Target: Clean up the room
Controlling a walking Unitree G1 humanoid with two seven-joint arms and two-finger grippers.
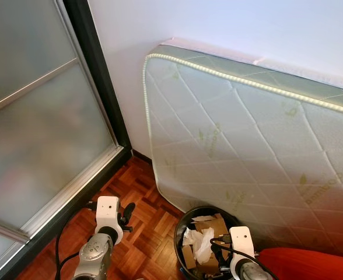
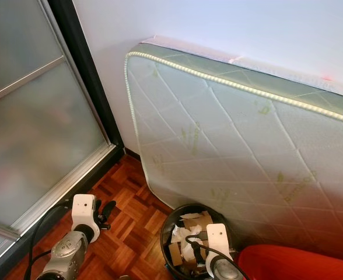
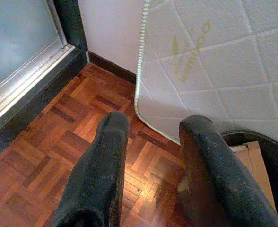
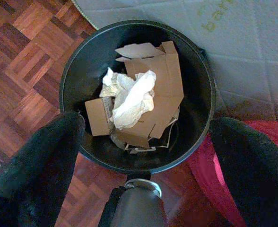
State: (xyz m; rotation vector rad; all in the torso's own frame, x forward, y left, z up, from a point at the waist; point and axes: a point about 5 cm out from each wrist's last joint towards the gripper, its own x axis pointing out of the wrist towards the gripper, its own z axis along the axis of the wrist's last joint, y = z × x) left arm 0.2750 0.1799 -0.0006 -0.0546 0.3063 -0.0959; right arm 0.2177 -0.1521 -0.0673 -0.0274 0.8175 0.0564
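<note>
Right jaws (image 4: 143, 156) spread wide and empty over bin (image 4: 77, 61) of cardboard (image 4: 165, 94) and tissue (image 4: 132, 97), left jaws (image 3: 153, 156) parted above parquet (image 3: 44, 142), mattress (image 1: 247, 146) leaning on wall.

Open parquet floor (image 1: 142, 233) between sliding glass door (image 1: 37, 128) and upright mattress (image 1: 247, 151): free passage on left. Black bin (image 4: 134, 94) stands against mattress foot, mouth open from above, cardboard and crumpled paper (image 4: 132, 97) piled inside. Red object (image 1: 308, 262) crowds bin's right side, perhaps touching. Wall corner closes gap behind
</note>
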